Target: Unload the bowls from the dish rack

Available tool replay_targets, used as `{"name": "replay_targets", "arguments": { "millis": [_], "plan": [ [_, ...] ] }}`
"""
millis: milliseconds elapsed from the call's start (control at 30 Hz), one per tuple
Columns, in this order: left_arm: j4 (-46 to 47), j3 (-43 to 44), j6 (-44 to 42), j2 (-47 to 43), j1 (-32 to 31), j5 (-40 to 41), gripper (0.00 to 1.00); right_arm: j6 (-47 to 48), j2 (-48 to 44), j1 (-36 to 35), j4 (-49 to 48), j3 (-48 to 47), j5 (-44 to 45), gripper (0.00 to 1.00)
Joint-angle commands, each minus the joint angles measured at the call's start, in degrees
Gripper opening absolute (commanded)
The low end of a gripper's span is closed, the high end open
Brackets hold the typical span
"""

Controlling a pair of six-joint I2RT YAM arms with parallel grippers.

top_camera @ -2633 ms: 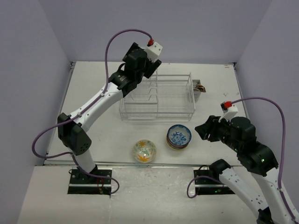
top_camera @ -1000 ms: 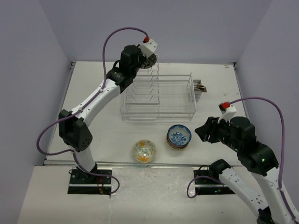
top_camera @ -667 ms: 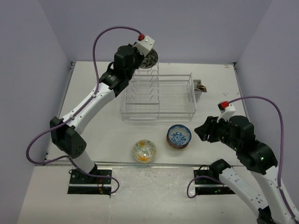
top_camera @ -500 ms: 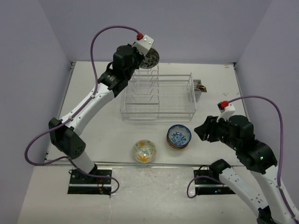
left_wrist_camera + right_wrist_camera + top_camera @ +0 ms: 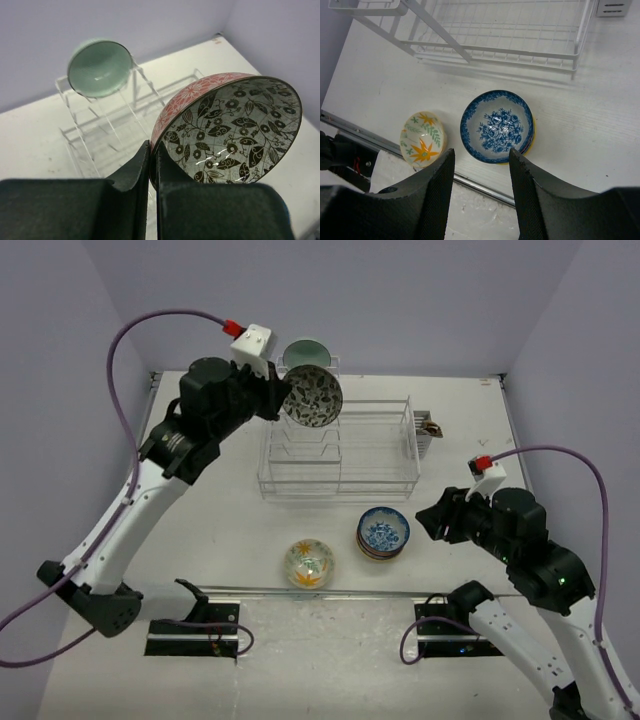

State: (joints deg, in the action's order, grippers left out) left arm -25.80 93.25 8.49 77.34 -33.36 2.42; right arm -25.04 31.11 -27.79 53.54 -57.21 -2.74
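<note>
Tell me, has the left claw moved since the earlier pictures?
Yes. The left gripper has shifted left, toward the left end of the dish rack, and it has lifted a black-patterned bowl up with it.

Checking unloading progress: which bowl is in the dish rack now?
The plain pale green bowl, on edge in the dish rack. The leaf-patterned bowl is held by the left pincer; the blue floral bowl and yellow floral bowl sit on the table.
</note>
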Motion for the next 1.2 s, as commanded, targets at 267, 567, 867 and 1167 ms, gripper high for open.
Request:
{"name": "replay_targets", "arguments": {
  "millis": [267, 567, 867, 1167],
  "plan": [
    [-15.9, -17.5, 7.5, -21.4, -10.2, -8.7, 0.00, 1.2, -0.1, -0.1, -0.8, -2.0, 0.2, 0.49],
    [-21.7, -30.1, 6.1, -20.9, -11.3, -10.1, 0.00, 1.2, 0.0, 0.0, 0.0, -1.6, -0.6, 0.49],
    [-19.6, -34.8, 5.2, -14.9, -11.4, -11.7, 0.00, 1.2, 0.4, 0.0, 0.5, -1.1, -1.7, 0.50],
    [-20.7, -36.9, 1.7, -7.8, -11.5, -14.5, 0.00, 1.5, 0.7, -0.1, -0.5, -0.1, -3.8, 0.50]
  ]
}}
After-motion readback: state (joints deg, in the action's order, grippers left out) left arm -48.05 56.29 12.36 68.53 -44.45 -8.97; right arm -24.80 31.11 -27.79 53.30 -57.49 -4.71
